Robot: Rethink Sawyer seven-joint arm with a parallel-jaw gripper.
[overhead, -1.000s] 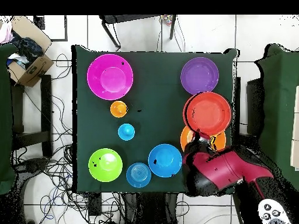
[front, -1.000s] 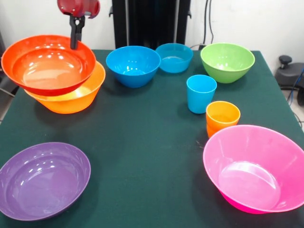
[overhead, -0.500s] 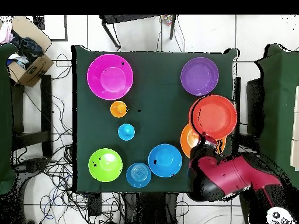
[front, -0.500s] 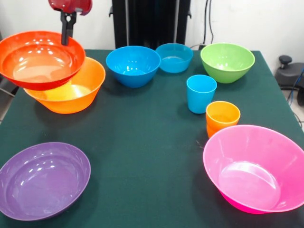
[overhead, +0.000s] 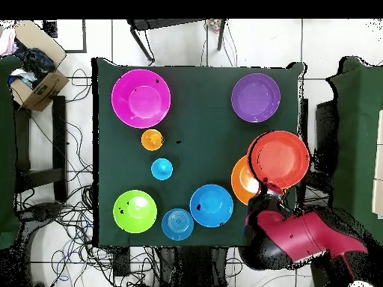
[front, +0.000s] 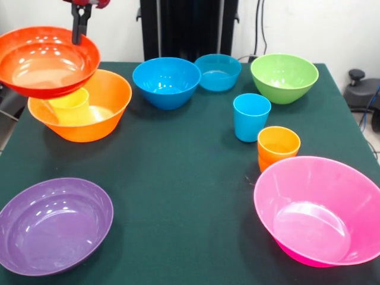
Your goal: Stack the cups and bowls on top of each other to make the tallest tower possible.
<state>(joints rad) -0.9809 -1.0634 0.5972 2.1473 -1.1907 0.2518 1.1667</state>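
the pincer (front: 77, 32) pinches the glossy red-orange plastic bowl's (front: 44, 62) rim; keep it level, clear of the yellow plastic cup (front: 70, 105).

Cup (front: 70, 104) in bowl (front: 101, 122); cups (front: 278, 145) between bowls.

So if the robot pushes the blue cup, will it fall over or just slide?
Probably slide, if pushed low: the blue cup stands upright on its narrower end on the green cloth table. A push near its wide rim could tip it, and then it might roll in a curve because it tapers. It looks like light, glossy plastic, so a small nudge should move it.
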